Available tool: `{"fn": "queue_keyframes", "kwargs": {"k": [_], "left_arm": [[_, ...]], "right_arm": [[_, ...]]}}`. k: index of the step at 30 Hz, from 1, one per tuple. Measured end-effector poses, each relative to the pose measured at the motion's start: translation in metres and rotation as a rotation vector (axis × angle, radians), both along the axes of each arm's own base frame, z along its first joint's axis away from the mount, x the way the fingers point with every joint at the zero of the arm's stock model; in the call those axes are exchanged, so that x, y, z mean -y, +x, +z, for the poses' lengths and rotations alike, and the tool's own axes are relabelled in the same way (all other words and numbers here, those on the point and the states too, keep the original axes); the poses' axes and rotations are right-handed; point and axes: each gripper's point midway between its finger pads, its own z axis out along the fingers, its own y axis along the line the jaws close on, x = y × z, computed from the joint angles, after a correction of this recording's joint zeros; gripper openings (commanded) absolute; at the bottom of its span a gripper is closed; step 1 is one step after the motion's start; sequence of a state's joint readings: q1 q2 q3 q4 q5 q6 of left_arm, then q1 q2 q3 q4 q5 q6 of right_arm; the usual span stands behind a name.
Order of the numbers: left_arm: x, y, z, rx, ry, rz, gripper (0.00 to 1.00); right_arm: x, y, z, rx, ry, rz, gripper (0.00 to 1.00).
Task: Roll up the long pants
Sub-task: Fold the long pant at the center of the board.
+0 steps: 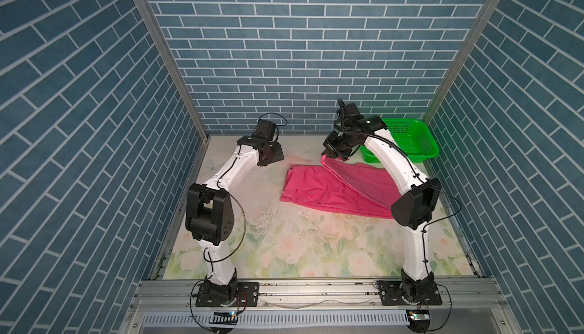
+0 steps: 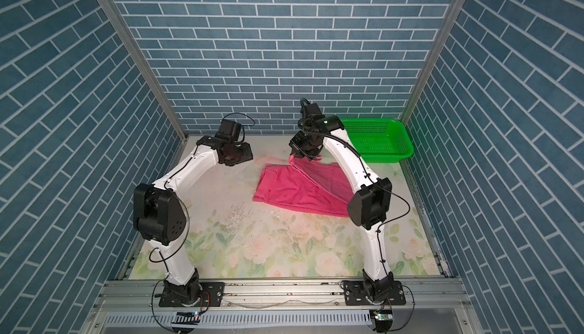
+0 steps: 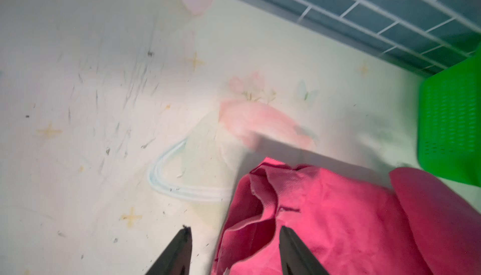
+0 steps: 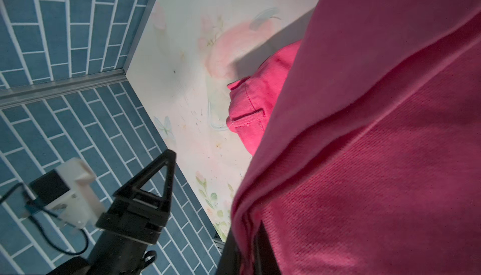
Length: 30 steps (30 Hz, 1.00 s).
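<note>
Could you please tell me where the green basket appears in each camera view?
Both top views: green basket in the far right corner, beyond the long pants.
Left wrist: by the brick wall, just past the long pants; basket at.
Right wrist: not in it.
Shared landmark: the long pants, in all four.

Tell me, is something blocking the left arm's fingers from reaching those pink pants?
Nothing visible does. In the left wrist view the left fingers stand apart with the crumpled edge of the pink pants just beyond them, only bare floral table beside it. The green basket sits well clear.
</note>
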<state>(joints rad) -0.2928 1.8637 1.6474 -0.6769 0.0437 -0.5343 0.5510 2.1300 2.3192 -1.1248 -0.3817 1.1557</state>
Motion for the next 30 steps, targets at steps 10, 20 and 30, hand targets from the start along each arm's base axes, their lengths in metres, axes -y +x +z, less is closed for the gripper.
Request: {"fn": "queue_keyframes", "kwargs": {"k": [10, 20, 30], "left_arm": [[-0.014, 0.007, 0.016, 0.049, -0.017, 0.015, 0.59], [-0.033, 0.005, 0.029, 0.083, -0.032, 0.034, 0.58], [-0.035, -0.007, 0.009, 0.04, -0.04, 0.025, 0.58]], "right_arm": [[-0.026, -0.02, -0.045, -0.081, -0.024, 0.052, 0.0], [-0.069, -0.044, -0.128, -0.213, -0.073, 0.126, 0.0], [-0.107, -0.049, -0.135, -0.211, -0.032, 0.186, 0.0]]}}
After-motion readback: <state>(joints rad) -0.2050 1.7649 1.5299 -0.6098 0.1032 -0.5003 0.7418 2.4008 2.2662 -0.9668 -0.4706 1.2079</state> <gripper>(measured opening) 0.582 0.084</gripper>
